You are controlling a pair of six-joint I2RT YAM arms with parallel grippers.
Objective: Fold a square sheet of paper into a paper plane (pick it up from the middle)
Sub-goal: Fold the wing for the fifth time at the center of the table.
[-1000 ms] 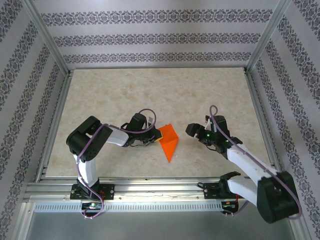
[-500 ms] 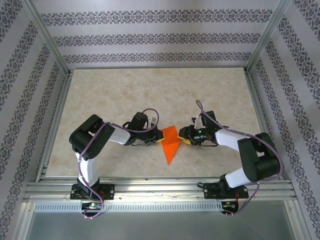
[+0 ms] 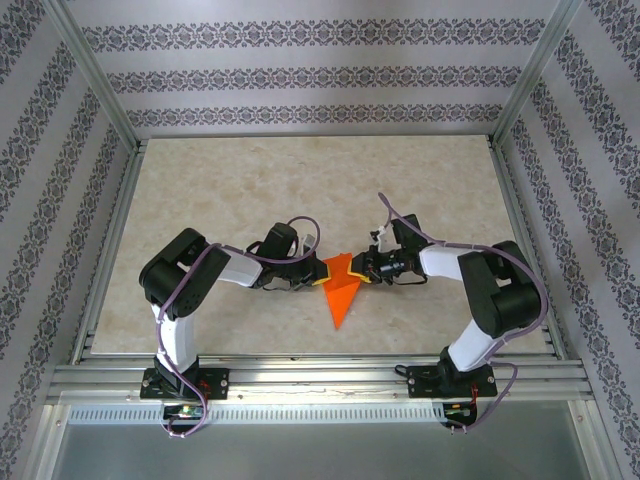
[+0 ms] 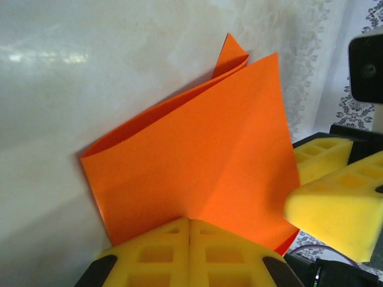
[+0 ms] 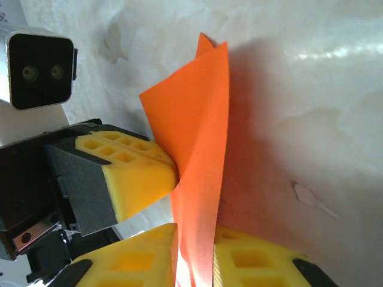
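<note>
Orange paper sheet (image 3: 341,290), thin, bright and unmarked, folded to a pointed triangular outline, sat near the middle of the pale marbled tabletop (image 3: 250,190), between the two arms. Its narrow tip pointed toward the near edge and its broad end lay between the grippers. Left gripper (image 3: 316,276) came in from the left, low over the table, its yellow ribbed pads (image 4: 149,254) pressed fully together with no gap, pinching the sheet's left edge. From that wrist the paper (image 4: 197,155) rose away from the pads as two layers, with a loose fold curling open at the far corner. Right gripper (image 3: 362,272) came in from the right, directly opposite and close to the left one. Its yellow pads (image 5: 254,260) stood only narrowly apart, with the sheet's (image 5: 197,137) right edge running down between them, the jaws still closing and not yet holding the paper. Beside it in that view, the left gripper's yellow pad met the sheet from the other side. The paper cast a reddish shadow on the tabletop. Could not tell whether the tip touched the table. Patterned wallpaper panels (image 3: 300,80) and an aluminium frame (image 3: 95,90) enclosed the workspace.
</note>
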